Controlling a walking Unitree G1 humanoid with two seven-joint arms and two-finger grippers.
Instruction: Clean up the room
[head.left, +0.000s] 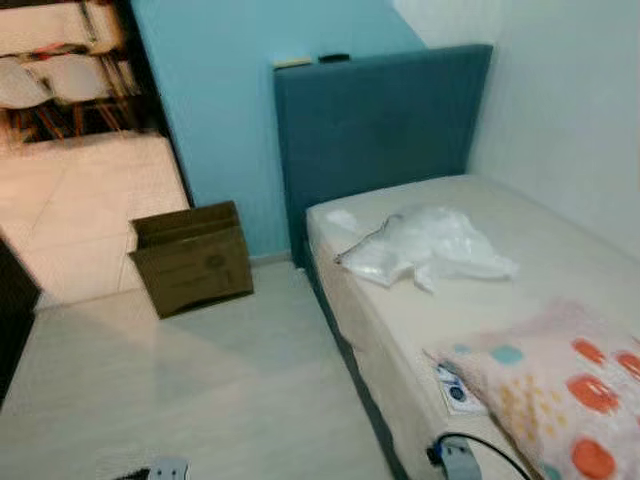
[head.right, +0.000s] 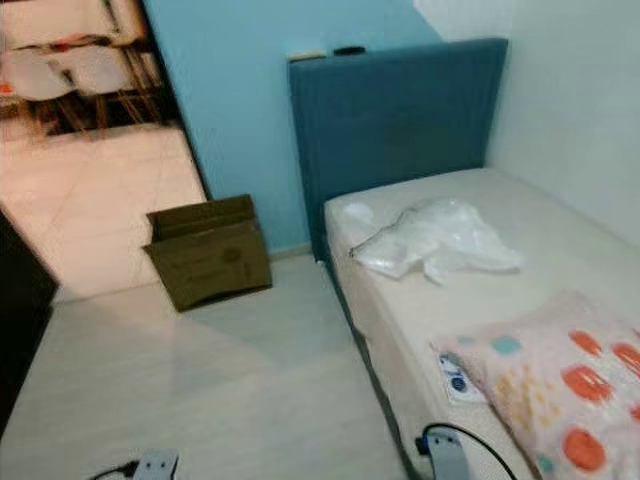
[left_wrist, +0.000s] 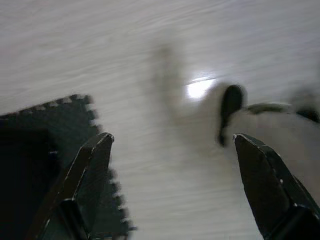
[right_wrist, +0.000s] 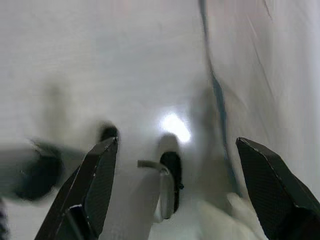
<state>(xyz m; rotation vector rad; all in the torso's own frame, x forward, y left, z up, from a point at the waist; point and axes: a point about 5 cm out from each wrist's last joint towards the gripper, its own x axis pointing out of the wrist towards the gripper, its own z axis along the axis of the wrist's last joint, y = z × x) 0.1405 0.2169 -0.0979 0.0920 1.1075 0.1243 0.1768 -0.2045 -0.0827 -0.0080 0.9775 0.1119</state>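
One bed (head.left: 520, 260) is lying along the right wall, one crumpled plastic bag (head.left: 425, 248) resting near its head and one spotted pillow (head.left: 560, 385) at the near end. One open cardboard box (head.left: 192, 257) is standing beside the blue wall, with wide bare floor (head.left: 200, 390) in front. The left gripper (left_wrist: 172, 150) and right gripper (right_wrist: 175, 155) are hanging over the floor, fingers spread wide, holding nothing.
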